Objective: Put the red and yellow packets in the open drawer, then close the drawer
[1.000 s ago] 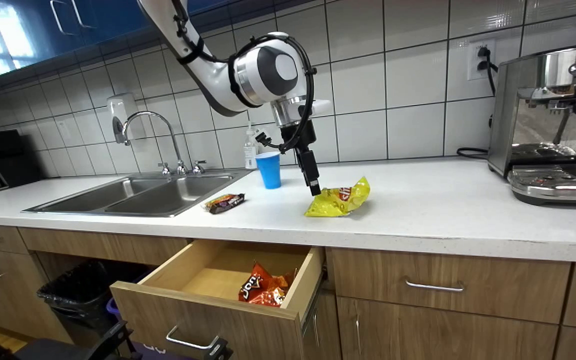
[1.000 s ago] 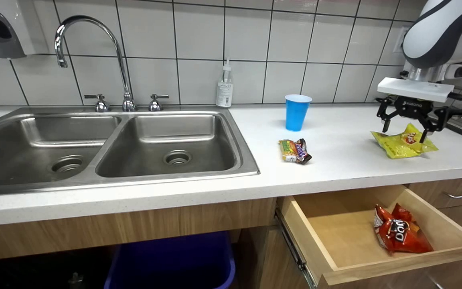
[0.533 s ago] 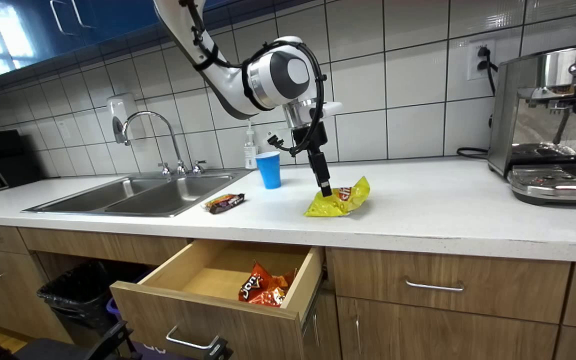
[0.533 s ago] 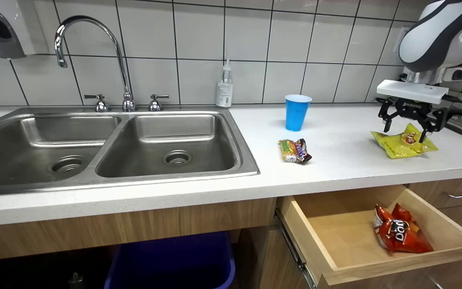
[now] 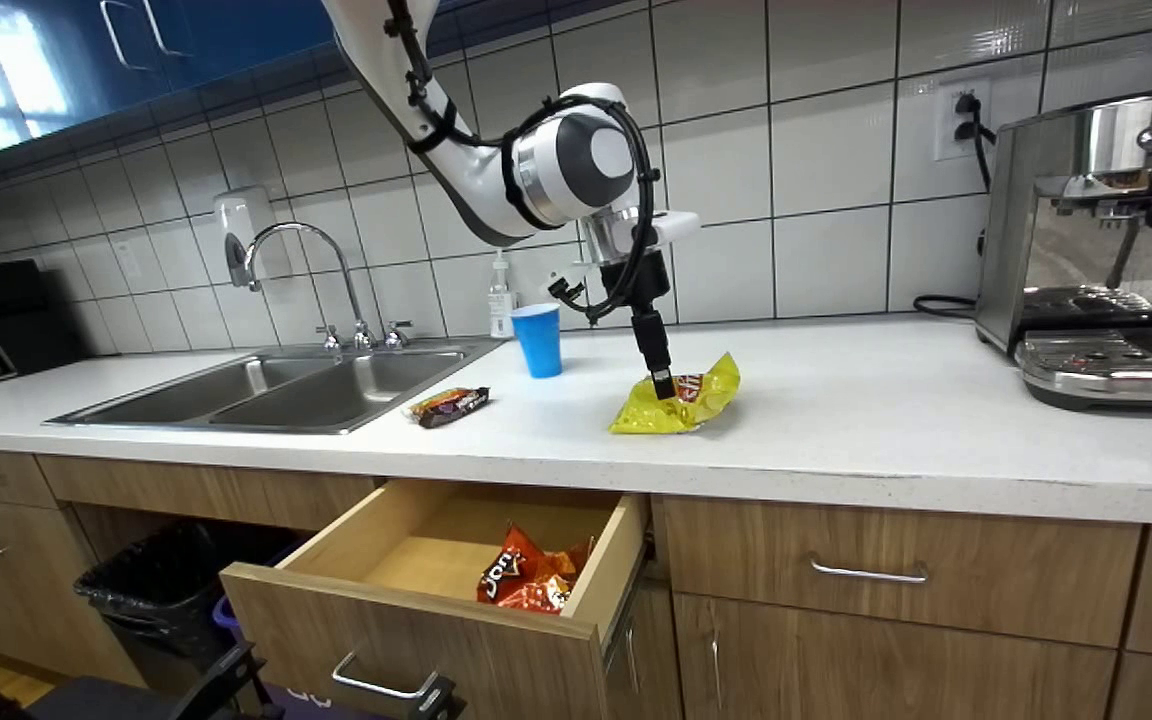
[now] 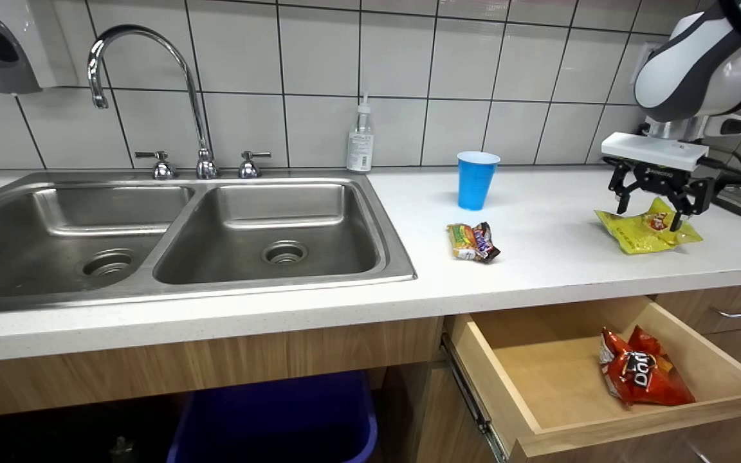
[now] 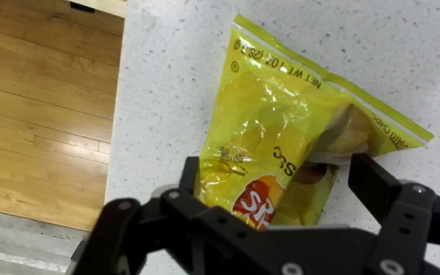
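Observation:
The yellow chip packet [image 5: 704, 402] lies on the counter; it also shows in an exterior view [image 6: 637, 236] and the wrist view [image 7: 258, 114]. My gripper [image 7: 275, 170] is open above it, pointing down, with the packet between the fingers. In the wrist view the left finger borders the packet's edge and the right finger stands off its lower part; I cannot tell if they touch it. The gripper also shows in both exterior views [image 5: 664, 388] [image 6: 649, 218]. The red packet [image 5: 528, 582] lies inside the open drawer [image 5: 496, 660], also seen in an exterior view [image 6: 644, 376].
A blue cup [image 6: 475, 183] and small candy wrappers [image 6: 473, 242] stand left of the packet on the counter [image 5: 836, 440]. The steel sink [image 6: 383, 276] is further left. A coffee machine [image 5: 1116, 240] stands at the right. The drawer sticks out below the counter edge.
My gripper has moved right and slightly down over the yellow packet in an exterior view, its fingers staying open. The packets and the drawer have not moved.

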`<state>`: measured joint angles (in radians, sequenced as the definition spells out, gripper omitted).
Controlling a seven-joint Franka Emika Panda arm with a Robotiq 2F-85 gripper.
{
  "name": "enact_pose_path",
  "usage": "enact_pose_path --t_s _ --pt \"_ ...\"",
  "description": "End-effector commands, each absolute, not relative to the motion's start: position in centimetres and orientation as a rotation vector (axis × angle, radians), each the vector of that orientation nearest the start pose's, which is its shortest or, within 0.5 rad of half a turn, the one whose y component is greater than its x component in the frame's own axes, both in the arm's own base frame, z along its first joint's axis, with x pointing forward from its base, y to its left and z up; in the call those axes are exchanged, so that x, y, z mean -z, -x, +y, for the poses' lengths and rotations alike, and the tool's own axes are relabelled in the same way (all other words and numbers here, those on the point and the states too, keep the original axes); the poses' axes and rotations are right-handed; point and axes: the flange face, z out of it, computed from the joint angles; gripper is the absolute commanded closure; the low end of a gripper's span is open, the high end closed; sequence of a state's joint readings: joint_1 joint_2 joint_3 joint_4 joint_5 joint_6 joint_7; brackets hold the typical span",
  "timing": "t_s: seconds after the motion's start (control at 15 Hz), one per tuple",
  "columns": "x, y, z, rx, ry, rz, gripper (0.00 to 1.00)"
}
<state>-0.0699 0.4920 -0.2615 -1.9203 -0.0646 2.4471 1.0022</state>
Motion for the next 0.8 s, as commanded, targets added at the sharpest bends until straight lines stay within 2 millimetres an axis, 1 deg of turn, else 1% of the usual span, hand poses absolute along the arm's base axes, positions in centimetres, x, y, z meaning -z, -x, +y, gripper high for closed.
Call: enact_pose_path --t_s 0.0,0.47,0.6,0.67,0.73 --pt "-25.03 -61.14 -20.48 0.142 2.603 1.995 0.00" --pt "-25.45 -61.60 -21.21 0.152 2.574 2.038 0.00" --pt "-25.47 -61.64 -21.30 0.155 2.566 2.049 0.28" --pt "-25.47 -61.65 -21.32 0.156 2.565 2.051 0.34" --pt "-25.44 -61.66 -21.32 0.156 2.563 2.054 0.44"
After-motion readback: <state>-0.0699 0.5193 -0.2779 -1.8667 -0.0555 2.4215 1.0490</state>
